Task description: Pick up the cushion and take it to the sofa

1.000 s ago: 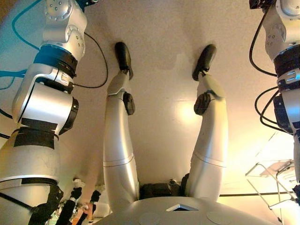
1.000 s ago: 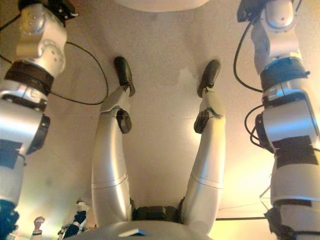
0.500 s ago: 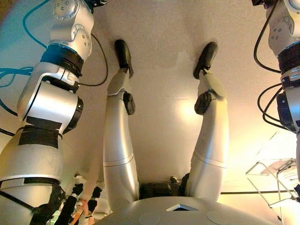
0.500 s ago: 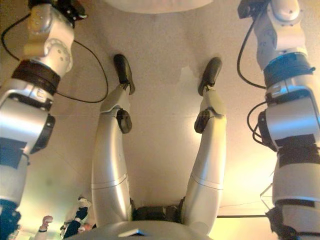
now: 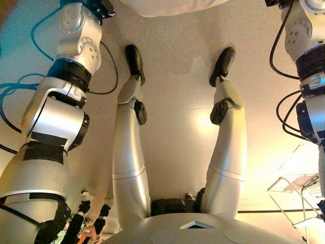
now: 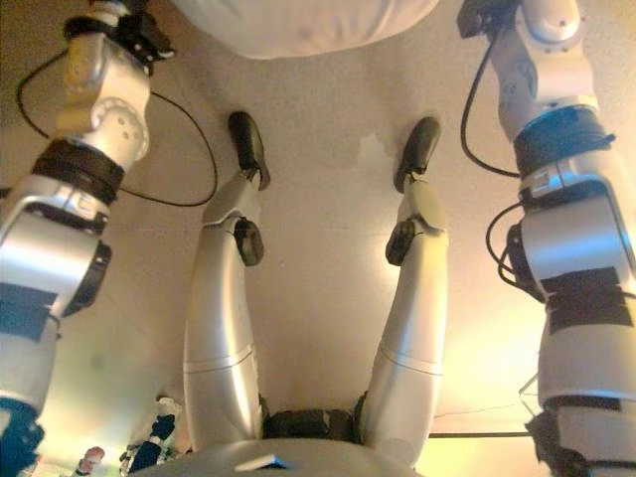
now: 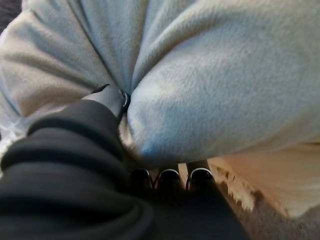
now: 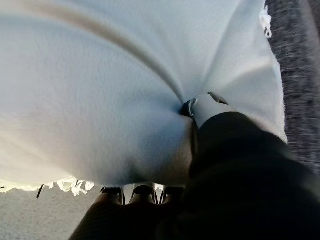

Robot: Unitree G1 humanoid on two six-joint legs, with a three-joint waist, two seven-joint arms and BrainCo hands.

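Cushion (image 6: 303, 25), pale and soft, shows as a rounded white bulge at the very top edge of both eye views, held up between the robot's two raised arms and above the beige floor (image 6: 328, 229) below.

The left wrist view looks from very close along the left hand (image 7: 112, 100). Its thumb presses deep into the cushion (image 7: 210, 85), making a hard crease in the fleecy fabric, while the fingers (image 7: 170, 177) sit against the cushion's underside with only their bases showing. The hand is clamped on the cushion, pinching a fold of it between thumb and fingers. A frayed, fringed edge of the cushion hangs near the fingers.

The right wrist view shows the same on the other side. The right hand (image 8: 210, 107) digs its thumb into the smooth white cover of the cushion (image 8: 100, 85), which puckers around it, and its fingers (image 8: 142, 192) lie under the lower edge, beside a strip of white fringe. This hand too is closed on the cushion. Dark grey textured fabric (image 8: 300, 80) lies just past the cushion's fringed side.
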